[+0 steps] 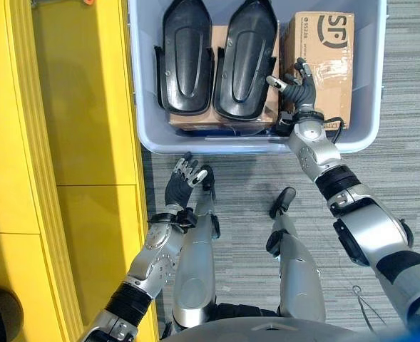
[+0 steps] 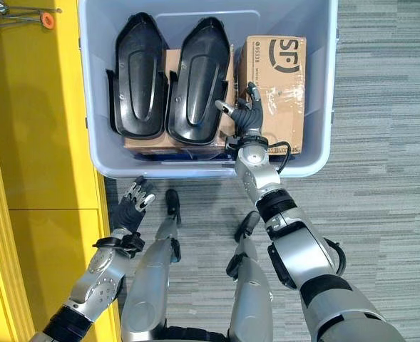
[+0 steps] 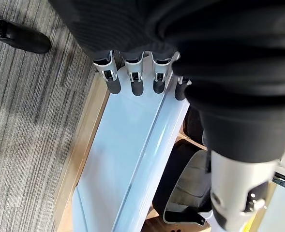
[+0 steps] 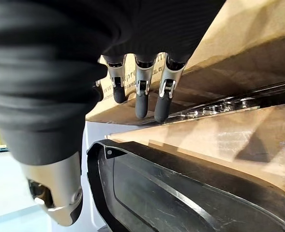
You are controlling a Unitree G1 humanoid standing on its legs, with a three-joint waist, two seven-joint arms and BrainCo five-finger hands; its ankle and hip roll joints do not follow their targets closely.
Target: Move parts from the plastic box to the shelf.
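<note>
Plainly, the risk is a weak hold: the two black parts (image 1: pixel 217 60) lie side by side on a cardboard box (image 1: pixel 217 117) in the plastic box (image 2: pixel 88 107), so one could drag the other or slip; the right hand (image 1: pixel 299 91) reaches over the near rim between the right-hand part and a second carton (image 2: pixel 277 82), fingers relaxed, holding nothing; the left hand (image 1: pixel 185 182) hangs outside the rim beside the yellow shelf (image 1: pixel 74 107), fingers loosely straight, empty.
</note>
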